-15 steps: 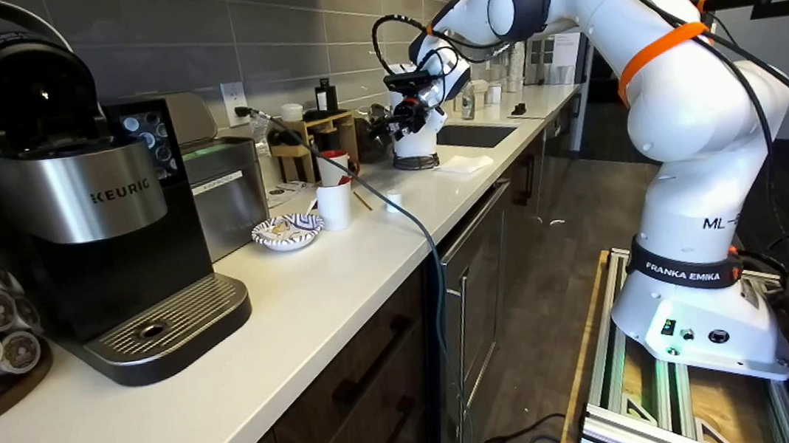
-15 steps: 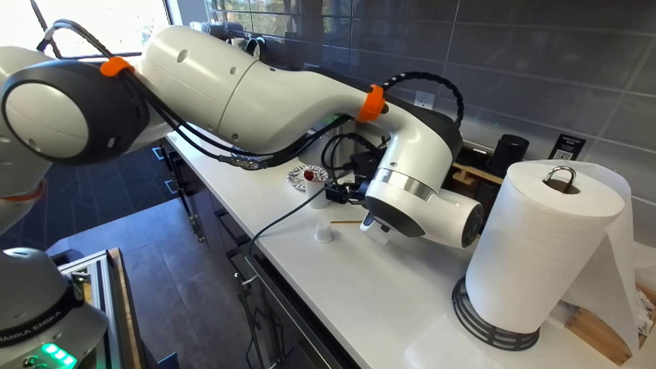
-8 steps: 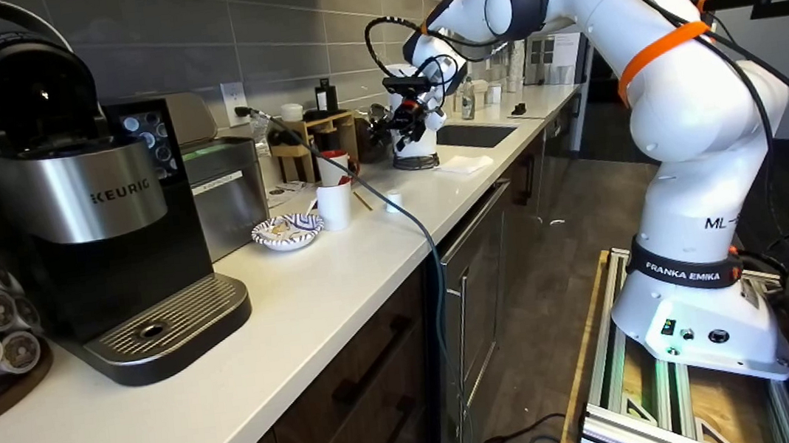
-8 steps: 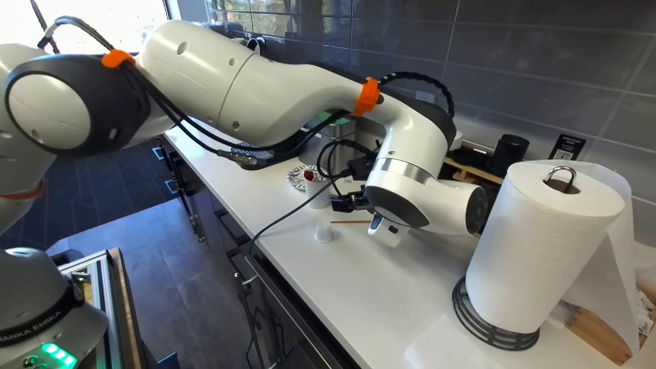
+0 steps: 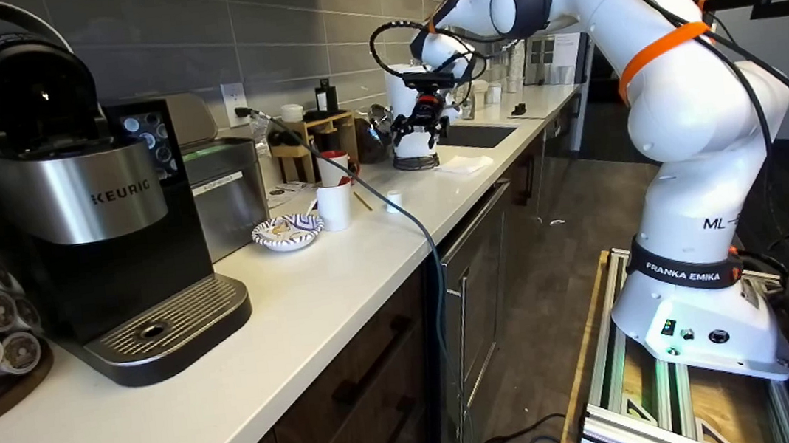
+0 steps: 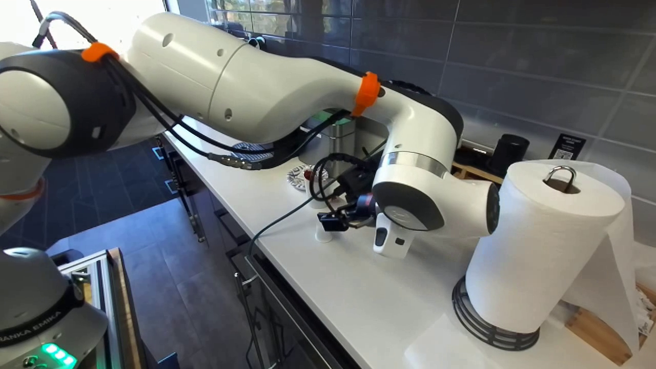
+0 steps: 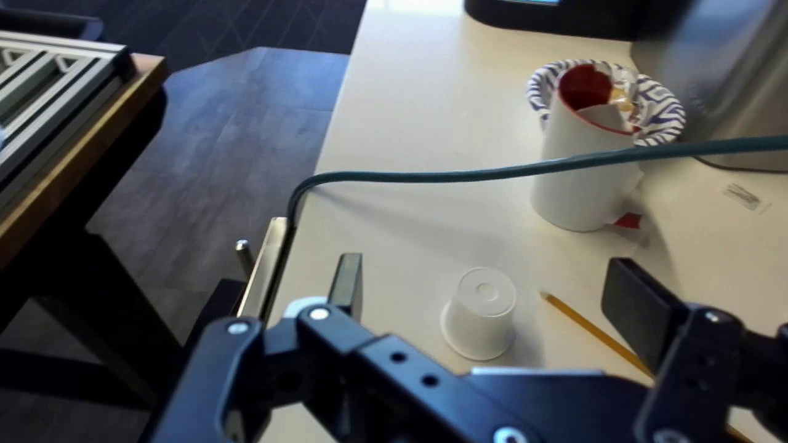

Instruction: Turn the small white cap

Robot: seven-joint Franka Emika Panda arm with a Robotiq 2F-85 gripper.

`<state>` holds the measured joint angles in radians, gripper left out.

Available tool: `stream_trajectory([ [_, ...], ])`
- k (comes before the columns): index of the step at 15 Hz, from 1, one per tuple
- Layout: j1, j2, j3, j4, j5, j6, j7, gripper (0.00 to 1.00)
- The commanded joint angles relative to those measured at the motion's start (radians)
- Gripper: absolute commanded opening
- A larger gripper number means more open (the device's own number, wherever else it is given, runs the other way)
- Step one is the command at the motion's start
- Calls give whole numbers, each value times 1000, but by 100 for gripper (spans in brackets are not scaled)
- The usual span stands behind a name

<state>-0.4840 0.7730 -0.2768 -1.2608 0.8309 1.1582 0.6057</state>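
Note:
The small white cap looks like a small white cup (image 7: 483, 317) standing upside down on the counter, its closed end up. It shows in both exterior views (image 5: 394, 201) (image 6: 323, 236), and in one of them its upper part is hidden behind my gripper. My gripper (image 7: 486, 280) is open and empty, with its two fingers wide apart. In the wrist view the cup shows between the fingers, with space on both sides. In the exterior views the gripper (image 5: 421, 131) is above the counter, apart from the cup.
A yellow-brown stick (image 7: 594, 332) lies beside the cup. A white paper cup (image 7: 578, 178) with red inside and a patterned bowl (image 7: 662, 114) stand beyond it. A dark cable (image 7: 443, 177) crosses over the counter. A paper towel roll (image 6: 543, 246) and coffee machine (image 5: 102, 195) stand on the counter.
My gripper has come lower and turned, with its fingers now tipped more downward. In an exterior view it now covers part of the small cup. The cup has not moved.

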Motion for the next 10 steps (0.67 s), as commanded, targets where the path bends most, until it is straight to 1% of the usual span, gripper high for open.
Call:
stream_trajectory([
  [1, -35, -40, -12, 2, -117, -107, -208, 100],
  [4, -54, -81, -14, -25, -145, -170, -306, 100],
  [6, -54, -108, -18, -48, -148, -194, -323, 100],
  [8, -42, -141, -24, -84, -148, -184, -332, 100],
  [9, -55, -87, -21, -10, -123, -191, -295, 100],
  [10, -52, -99, -22, -22, -123, -191, -299, 100],
])
